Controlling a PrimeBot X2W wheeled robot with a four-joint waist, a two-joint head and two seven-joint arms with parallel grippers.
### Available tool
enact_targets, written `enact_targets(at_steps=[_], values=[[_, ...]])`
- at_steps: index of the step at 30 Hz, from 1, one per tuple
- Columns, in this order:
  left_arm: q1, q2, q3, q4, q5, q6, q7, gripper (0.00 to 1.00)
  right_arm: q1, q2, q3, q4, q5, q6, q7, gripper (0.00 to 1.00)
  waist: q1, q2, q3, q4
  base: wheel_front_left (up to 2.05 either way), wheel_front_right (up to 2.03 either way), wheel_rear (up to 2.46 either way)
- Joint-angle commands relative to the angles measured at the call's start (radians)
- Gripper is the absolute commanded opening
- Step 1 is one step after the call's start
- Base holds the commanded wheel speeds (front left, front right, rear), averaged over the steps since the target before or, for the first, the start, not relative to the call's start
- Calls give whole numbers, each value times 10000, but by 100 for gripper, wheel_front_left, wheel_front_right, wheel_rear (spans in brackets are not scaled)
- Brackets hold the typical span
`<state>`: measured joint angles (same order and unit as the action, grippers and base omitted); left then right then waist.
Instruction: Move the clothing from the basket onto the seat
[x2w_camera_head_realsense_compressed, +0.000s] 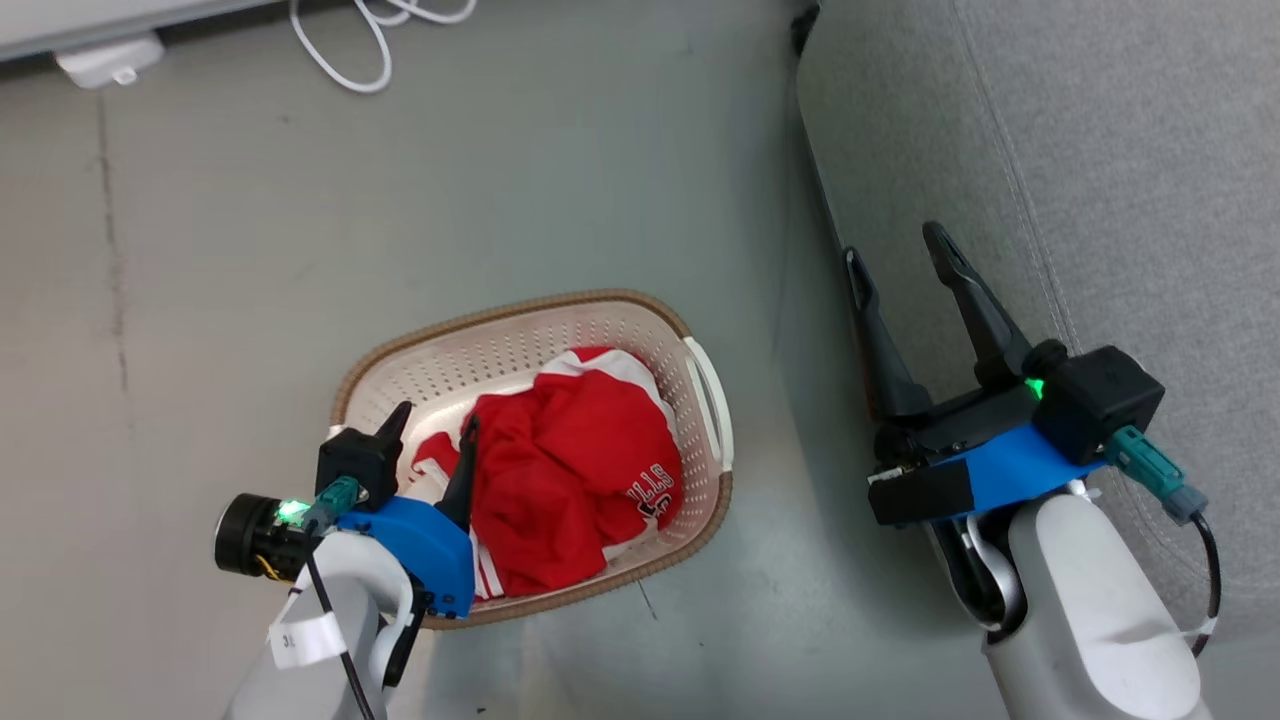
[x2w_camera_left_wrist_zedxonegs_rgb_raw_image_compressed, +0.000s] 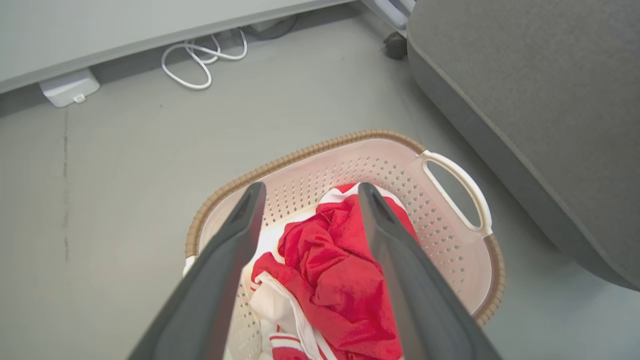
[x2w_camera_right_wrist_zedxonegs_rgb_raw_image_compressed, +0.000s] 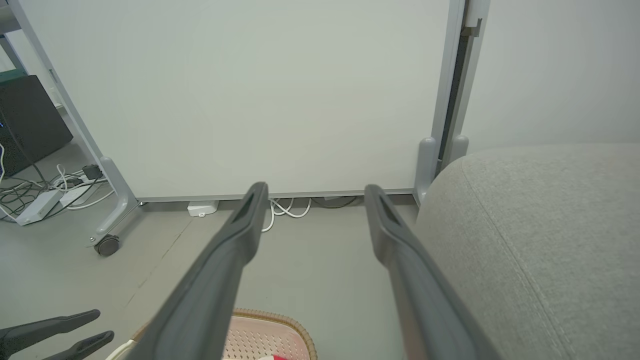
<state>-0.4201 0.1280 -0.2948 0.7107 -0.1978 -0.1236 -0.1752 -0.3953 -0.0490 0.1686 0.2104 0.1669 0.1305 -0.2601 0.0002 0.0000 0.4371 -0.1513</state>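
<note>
The cream perforated basket (x2w_camera_head_realsense_compressed: 520, 305) with a brown rim stands on the grey floor, and the red clothing (x2w_camera_head_realsense_compressed: 570, 470) with white trim and lettering lies crumpled inside it. My left gripper (x2w_camera_head_realsense_compressed: 435, 420) hangs open just above the basket's near-left part, its fingers over the garment's left edge without touching it. In the left wrist view the clothing (x2w_camera_left_wrist_zedxonegs_rgb_raw_image_compressed: 340, 270) lies between and below the open left gripper (x2w_camera_left_wrist_zedxonegs_rgb_raw_image_compressed: 311, 187), inside the basket (x2w_camera_left_wrist_zedxonegs_rgb_raw_image_compressed: 300, 152). My right gripper (x2w_camera_head_realsense_compressed: 893, 243) is open and empty above the left edge of the light-grey seat (x2w_camera_head_realsense_compressed: 1100, 150), which also fills the right of the right wrist view (x2w_camera_right_wrist_zedxonegs_rgb_raw_image_compressed: 540, 225).
A white cable (x2w_camera_head_realsense_compressed: 370, 40) and a white power box (x2w_camera_head_realsense_compressed: 110, 60) lie on the floor at the far wall. A pale panel stands on a caster (x2w_camera_right_wrist_zedxonegs_rgb_raw_image_compressed: 107, 245). Bare floor separates the basket from the seat (x2w_camera_left_wrist_zedxonegs_rgb_raw_image_compressed: 540, 100).
</note>
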Motion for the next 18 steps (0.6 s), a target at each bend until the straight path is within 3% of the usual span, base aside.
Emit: enact_targets(at_steps=[1, 18], values=[[-415, 155, -59, 305, -112, -60, 177, 100, -402, -25, 166, -129, 124, 4, -52, 100, -2, 0, 1181, -831, 0, 0, 0], [-2307, 1063, -1279, 2484, -570, -66, 1358, 100, -972, -21, 1232, -1075, 1075, 4, -63, 100, -2, 0, 3549, -1997, 0, 0, 0]])
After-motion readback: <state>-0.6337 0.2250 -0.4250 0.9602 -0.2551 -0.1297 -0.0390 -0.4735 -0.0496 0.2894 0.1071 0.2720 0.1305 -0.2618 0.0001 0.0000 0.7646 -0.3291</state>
